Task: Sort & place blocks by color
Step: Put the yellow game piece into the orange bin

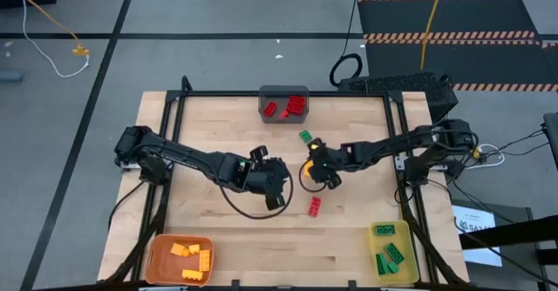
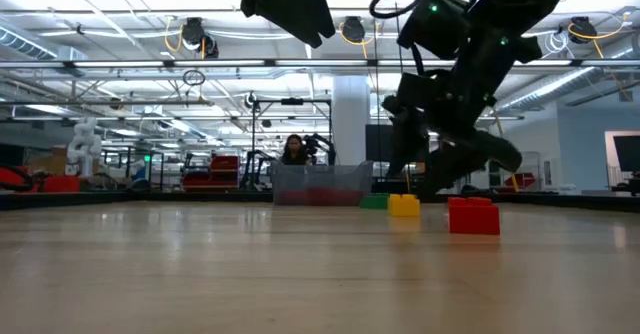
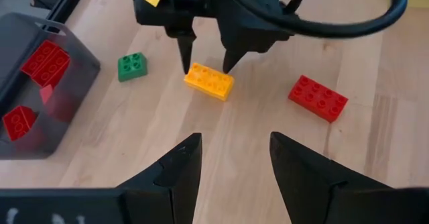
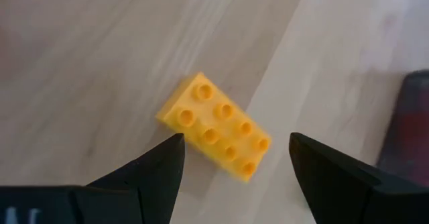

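Note:
A yellow block point(image 4: 218, 127) lies flat on the wooden table, studs up. My right gripper point(image 4: 234, 150) hangs open just above it, slanting down, one finger on each side point(image 3: 208, 66); I see no touch. A green block point(image 3: 132, 66) and a red block point(image 3: 318, 98) lie loose on either side of the yellow one. My left gripper point(image 3: 234, 170) is open with nothing in it. It is held high over the table's middle point(image 1: 275, 182), to the left of these blocks.
A gray bin point(image 1: 283, 106) with red blocks stands at the table's far edge. An orange bin point(image 1: 179, 259) with yellow blocks sits at the near left, a yellow bin point(image 1: 392, 252) with green blocks at the near right. Bare wood lies between them.

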Motion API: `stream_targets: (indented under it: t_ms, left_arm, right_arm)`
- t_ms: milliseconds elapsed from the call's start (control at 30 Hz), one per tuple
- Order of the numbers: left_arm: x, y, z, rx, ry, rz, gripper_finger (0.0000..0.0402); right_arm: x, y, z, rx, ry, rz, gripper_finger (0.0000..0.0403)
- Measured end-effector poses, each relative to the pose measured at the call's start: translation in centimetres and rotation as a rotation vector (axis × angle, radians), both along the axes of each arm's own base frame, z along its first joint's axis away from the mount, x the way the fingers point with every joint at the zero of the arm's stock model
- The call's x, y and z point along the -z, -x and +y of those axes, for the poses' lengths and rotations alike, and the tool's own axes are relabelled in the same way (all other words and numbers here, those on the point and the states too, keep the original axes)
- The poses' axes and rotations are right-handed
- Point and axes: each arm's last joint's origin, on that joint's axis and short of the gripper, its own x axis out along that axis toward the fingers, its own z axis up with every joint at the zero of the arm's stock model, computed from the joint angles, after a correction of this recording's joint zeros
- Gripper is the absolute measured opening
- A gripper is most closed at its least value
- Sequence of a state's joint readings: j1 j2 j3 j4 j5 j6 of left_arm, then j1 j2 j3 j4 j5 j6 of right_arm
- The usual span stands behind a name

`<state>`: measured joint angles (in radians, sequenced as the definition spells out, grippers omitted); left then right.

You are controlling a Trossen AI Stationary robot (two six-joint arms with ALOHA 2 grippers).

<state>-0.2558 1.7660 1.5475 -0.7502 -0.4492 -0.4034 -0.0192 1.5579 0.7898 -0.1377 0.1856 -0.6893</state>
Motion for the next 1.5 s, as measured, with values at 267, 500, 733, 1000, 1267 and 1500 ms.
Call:
stream_targets:
  t_ms: [267,500,733,1000,1267,1500]
  left_arm:
    - [0.0,0.0,0.0,0.003,-0.004,0.006,0.0177]
    - [0.0,0.0,0.0,0.004,-0.004,0.005,0.0177]
    - [0.0,0.1,0.0,0.006,-0.004,0.006,0.0177]
    - [0.0,0.1,0.0,0.005,-0.002,0.004,0.0177]
    - [0.0,0.1,-0.3,0.009,0.000,0.003,0.0177]
    - [0.0,0.1,-0.3,0.011,-0.002,0.004,0.0177]
  right_arm:
    - [0.9,-0.6,-0.3,-0.069,-0.068,-0.007,0.0258]
    - [2.5,-1.7,0.7,0.048,-0.163,-0.049,0.0258]
    - [2.0,-2.6,1.6,0.149,-0.223,-0.098,0.0246]
    - [2.1,-2.2,1.4,0.138,-0.188,-0.045,0.0193]
    - [2.3,-1.8,0.1,0.184,-0.189,0.001,0.0186]
    - [1.9,-1.6,0.4,0.177,-0.184,0.007,0.0130]
